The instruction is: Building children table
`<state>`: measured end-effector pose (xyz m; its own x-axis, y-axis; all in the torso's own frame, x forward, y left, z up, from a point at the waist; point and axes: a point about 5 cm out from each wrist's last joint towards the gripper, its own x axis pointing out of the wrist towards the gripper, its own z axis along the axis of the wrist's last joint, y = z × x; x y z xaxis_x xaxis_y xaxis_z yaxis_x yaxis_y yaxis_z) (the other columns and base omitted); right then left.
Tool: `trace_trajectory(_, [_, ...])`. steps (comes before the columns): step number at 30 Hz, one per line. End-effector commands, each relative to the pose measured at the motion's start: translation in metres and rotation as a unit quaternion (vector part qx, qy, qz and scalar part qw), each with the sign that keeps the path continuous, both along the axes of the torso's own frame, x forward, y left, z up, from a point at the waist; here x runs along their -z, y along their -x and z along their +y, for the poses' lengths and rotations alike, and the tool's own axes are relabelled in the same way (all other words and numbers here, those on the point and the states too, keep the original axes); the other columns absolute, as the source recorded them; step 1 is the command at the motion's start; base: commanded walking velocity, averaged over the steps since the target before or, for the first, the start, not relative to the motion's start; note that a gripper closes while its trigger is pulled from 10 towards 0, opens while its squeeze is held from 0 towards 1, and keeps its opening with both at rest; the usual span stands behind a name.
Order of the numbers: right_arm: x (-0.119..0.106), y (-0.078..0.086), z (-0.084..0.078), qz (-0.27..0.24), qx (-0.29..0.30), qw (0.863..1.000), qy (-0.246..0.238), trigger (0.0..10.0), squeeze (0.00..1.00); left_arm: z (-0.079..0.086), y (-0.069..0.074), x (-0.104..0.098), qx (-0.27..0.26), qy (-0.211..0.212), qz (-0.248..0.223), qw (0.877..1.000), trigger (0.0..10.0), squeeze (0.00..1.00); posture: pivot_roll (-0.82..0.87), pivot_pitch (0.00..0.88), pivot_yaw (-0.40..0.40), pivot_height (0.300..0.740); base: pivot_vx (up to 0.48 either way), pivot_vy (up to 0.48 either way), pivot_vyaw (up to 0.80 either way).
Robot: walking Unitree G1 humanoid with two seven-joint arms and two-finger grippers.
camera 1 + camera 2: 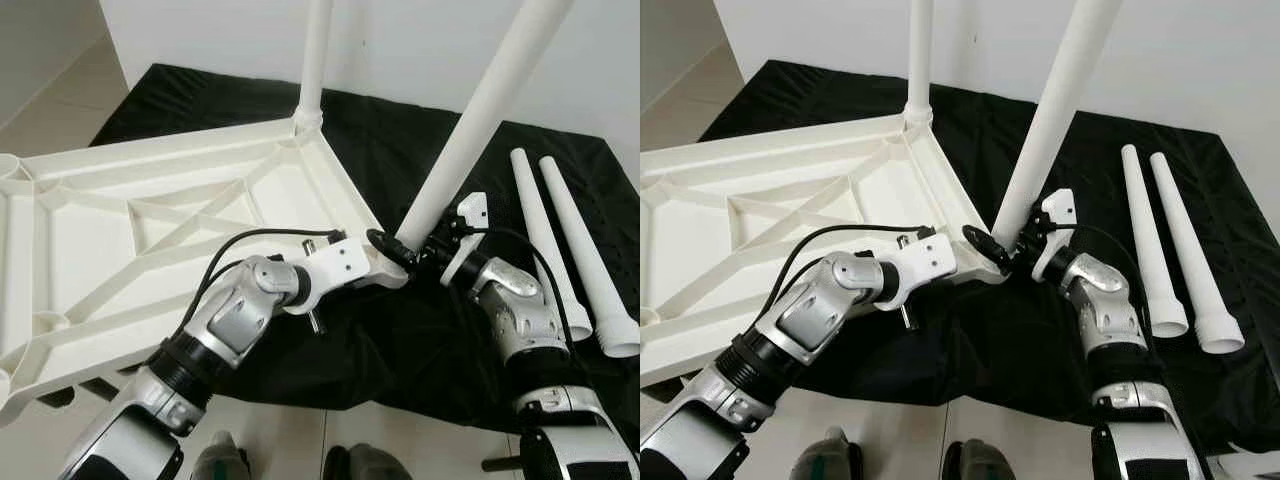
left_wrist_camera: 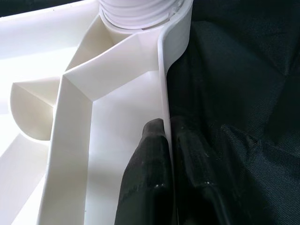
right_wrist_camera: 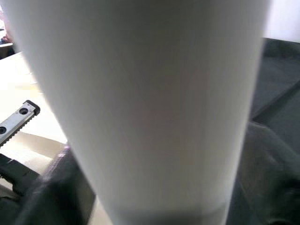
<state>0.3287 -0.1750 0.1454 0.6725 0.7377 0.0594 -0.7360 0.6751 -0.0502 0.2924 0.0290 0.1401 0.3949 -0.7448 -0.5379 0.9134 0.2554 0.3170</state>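
Here, left tool (image 2: 166, 154) pinching tabletop (image 1: 150, 220) rim, right tool (image 1: 425, 250) unclear behind leg (image 1: 480, 120).

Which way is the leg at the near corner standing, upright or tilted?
Tilted. The leg leans away from the tabletop, unlike the upright far leg; the right gripper is at its base.

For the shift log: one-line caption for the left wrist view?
Left claw pinching the white tabletop's rim beside the leg socket, black cloth beneath.

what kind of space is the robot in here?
Probably an indoor room used as an assembly spot: a black cloth spread over a table on pale floor against a plain white wall, with an upturned white tabletop and two loose legs laid on it.
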Motion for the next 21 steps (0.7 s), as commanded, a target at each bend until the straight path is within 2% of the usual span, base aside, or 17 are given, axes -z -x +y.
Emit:
trace_trajectory(1, [0.002, -0.001, -0.005, 0.001, 0.003, 1.000, 0.003, 0.0, 0.00, -0.005, 0.001, -0.007, 0.015, 0.002, -0.022, 1.000, 10.0, 0.00, 0.00, 0.017, -0.065, 0.740, 0.000, 0.000, 0.00])
trace_trajectory(10, [0.006, -0.001, -0.011, 0.009, 0.000, 1.000, 0.012, 0.0, 0.00, -0.005, 0.001, -0.007, 0.015, 0.002, -0.021, 1.000, 10.0, 0.00, -0.01, 0.018, -0.064, 0.740, 0.000, 0.000, 0.00])
trace_trajectory(11, [0.007, 0.000, -0.011, 0.010, -0.001, 1.000, 0.018, 2.7, 0.00, -0.005, 0.001, -0.007, 0.015, 0.003, -0.022, 1.000, 10.0, 0.00, -0.01, 0.018, -0.064, 0.740, 0.000, 0.000, 0.00])
trace_trajectory(13, [0.007, 0.000, -0.011, 0.010, -0.002, 1.000, 0.022, 2.7, 0.00, -0.005, 0.001, -0.007, 0.015, 0.003, -0.022, 1.000, 10.0, 0.00, -0.01, 0.018, -0.065, 0.740, 0.000, 0.000, 0.00])
trace_trajectory(14, [0.008, 0.000, -0.011, 0.010, 0.000, 1.000, 0.024, 10.0, 0.00, -0.005, 0.001, -0.007, 0.015, 0.003, -0.022, 1.000, 10.0, 0.00, -0.01, 0.018, -0.065, 0.740, 0.000, 0.000, 0.00])
trace_trajectory(21, [0.005, 0.001, 0.000, 0.004, 0.035, 0.999, 0.002, 10.0, 0.00, -0.007, 0.002, -0.006, 0.016, 0.005, -0.021, 1.000, 10.0, 0.00, -0.01, 0.024, -0.068, 0.740, 0.000, 0.000, 0.00])
